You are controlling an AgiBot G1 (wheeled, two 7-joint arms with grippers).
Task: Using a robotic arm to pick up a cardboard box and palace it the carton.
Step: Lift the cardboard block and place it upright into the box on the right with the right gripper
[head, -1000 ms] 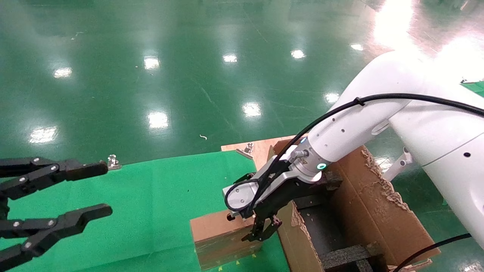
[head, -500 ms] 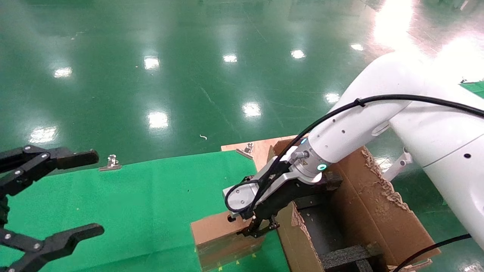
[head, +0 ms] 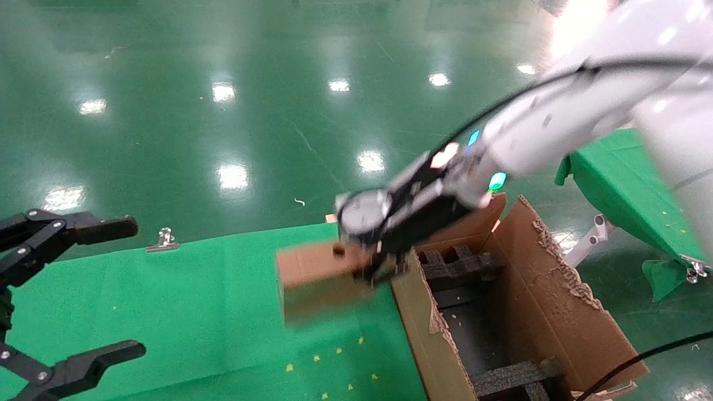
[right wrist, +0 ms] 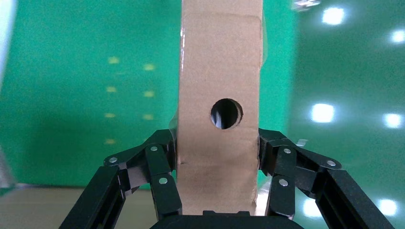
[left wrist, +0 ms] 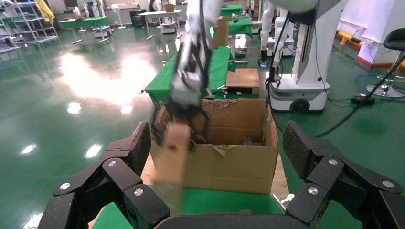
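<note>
My right gripper (head: 379, 262) on the white arm is shut on the small brown cardboard box (head: 315, 278) and holds it in the air above the green cloth, just left of the carton (head: 557, 301). In the right wrist view the box (right wrist: 219, 95), with a round hole, sits clamped between the two black fingers (right wrist: 160, 183). The carton is open, with ragged flaps and black foam inserts (head: 512, 376) inside. In the left wrist view the held box (left wrist: 172, 152) hangs in front of the carton (left wrist: 229, 162). My left gripper (head: 83, 289) is open and empty at the far left.
A green cloth (head: 195, 312) covers the table to the left of the carton. A metal clip (head: 162, 240) lies at the cloth's far edge. Another green-covered table (head: 624, 184) stands to the right. The floor beyond is glossy green.
My right gripper closed on the small box and lifted it off the cloth, up and back. The left gripper drifted slightly outward and opened wider.
</note>
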